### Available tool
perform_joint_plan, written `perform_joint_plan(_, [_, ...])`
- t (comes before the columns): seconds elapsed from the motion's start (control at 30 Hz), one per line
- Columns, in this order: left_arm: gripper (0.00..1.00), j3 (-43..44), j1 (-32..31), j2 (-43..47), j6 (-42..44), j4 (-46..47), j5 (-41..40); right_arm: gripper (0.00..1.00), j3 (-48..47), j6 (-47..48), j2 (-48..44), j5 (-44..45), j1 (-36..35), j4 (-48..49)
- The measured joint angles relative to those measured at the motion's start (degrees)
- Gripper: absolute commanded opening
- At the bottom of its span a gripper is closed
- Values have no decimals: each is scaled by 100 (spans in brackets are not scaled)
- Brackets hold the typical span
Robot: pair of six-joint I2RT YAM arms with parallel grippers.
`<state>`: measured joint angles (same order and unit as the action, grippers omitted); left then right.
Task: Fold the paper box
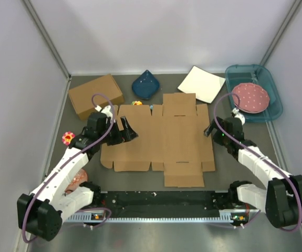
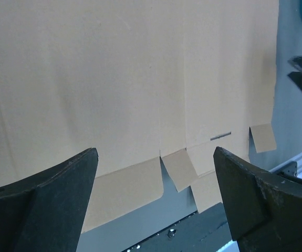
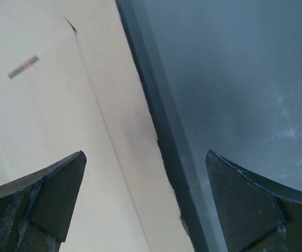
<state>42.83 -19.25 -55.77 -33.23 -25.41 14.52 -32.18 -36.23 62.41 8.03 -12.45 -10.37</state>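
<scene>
Paper box lies flat under left tool and right tool, both spread apart.

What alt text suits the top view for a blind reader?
A flat, unfolded paper box lies between the open left gripper and right gripper, one at each side edge. Behind it sit a cardboard box, a dish and a tray.

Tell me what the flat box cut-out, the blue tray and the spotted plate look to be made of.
Box cut-out: plain brown cardboard, matte, with crease lines and cut flaps.
Tray: probably plastic, since it is teal, slightly glossy and seemingly translucent.
Plate: pink with white dots and smooth. It could be ceramic or hard plastic; the view does not settle which.
</scene>
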Motion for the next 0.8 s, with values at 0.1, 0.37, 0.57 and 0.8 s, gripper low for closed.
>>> perform_joint_plan(0.1, [96, -66, 0, 2, 17, 39, 190, 99, 717, -214, 107, -612, 245, 717])
perform_joint_plan(0.37, [96, -267, 0, 87, 31, 289, 533, 94, 925, -391, 907, -1543, 286, 2122])
perform_joint_plan(0.57, [96, -282, 0, 4, 20, 424, 627, 68, 940, -396, 1379, -1893, 293, 2820])
perform_joint_plan(0.8, [95, -304, 0, -42, 17, 479, 680, 33, 1119, -378, 1447, -2096, 299, 2970])
